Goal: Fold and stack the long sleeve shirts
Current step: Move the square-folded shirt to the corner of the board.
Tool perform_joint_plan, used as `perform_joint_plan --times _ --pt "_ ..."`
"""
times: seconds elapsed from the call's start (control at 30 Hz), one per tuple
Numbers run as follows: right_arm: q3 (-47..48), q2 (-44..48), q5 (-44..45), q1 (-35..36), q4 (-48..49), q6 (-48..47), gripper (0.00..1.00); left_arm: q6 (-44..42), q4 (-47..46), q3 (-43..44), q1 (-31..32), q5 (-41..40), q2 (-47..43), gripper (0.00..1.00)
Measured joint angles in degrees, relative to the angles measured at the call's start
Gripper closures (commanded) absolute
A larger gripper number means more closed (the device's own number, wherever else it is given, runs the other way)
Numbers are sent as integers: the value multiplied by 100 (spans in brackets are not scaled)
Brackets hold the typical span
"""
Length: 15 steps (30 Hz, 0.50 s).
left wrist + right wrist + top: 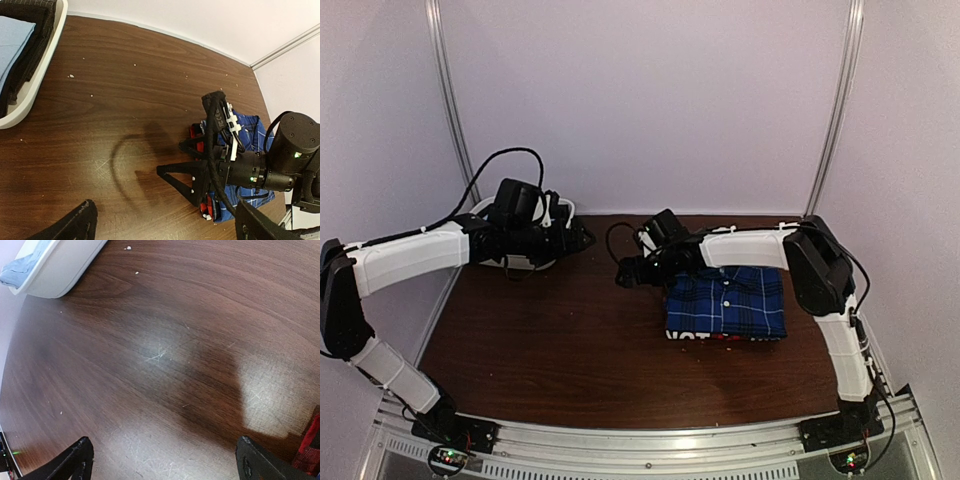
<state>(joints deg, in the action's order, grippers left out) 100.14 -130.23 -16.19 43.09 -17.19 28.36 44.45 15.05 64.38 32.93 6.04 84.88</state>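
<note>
In the overhead view, the blue plaid shirt (727, 298) is seen folded into a rectangle on the right half of the table (550, 340), close beside the right arm. A strip of the red-and-black shirt (720, 337) is shown under its near edge, so the blue one is laid on top of it. The right gripper (622, 272) is held just left of the stack, its jaws spread and nothing between them. The left gripper (582, 238) is held at the far left of the table, by the white basket (563, 208), which is mostly hidden by the wrist; its jaws are hard to make out from here.

In the left wrist view, the left gripper (165, 205) is seen with its two fingers wide apart above bare wood, with nothing held. The white basket (35, 85) is placed at the upper left, with a light blue cloth (12, 45) and a black garment (35, 30) in it. The right gripper (169, 157) is seen at the right with its jaws apart, in front of the blue plaid shirt (250, 127) and the red-and-black shirt (204, 207) under it.

In the right wrist view, the right gripper (162, 442) is shown spread and empty over the table (165, 350). A red edge of the red-and-black shirt (307, 450) is caught at the lower right corner, and the white basket (65, 270) at the upper left.
</note>
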Motion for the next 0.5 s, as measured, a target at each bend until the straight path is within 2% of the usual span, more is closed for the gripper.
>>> perform_joint_plan --times 0.23,0.5 --pt "-120 -33 260 -72 94 140 0 0 2 -22 0 39 4 2" --pt "-1261 470 367 -273 811 343 0 2 0 -22 0 83 61 2"
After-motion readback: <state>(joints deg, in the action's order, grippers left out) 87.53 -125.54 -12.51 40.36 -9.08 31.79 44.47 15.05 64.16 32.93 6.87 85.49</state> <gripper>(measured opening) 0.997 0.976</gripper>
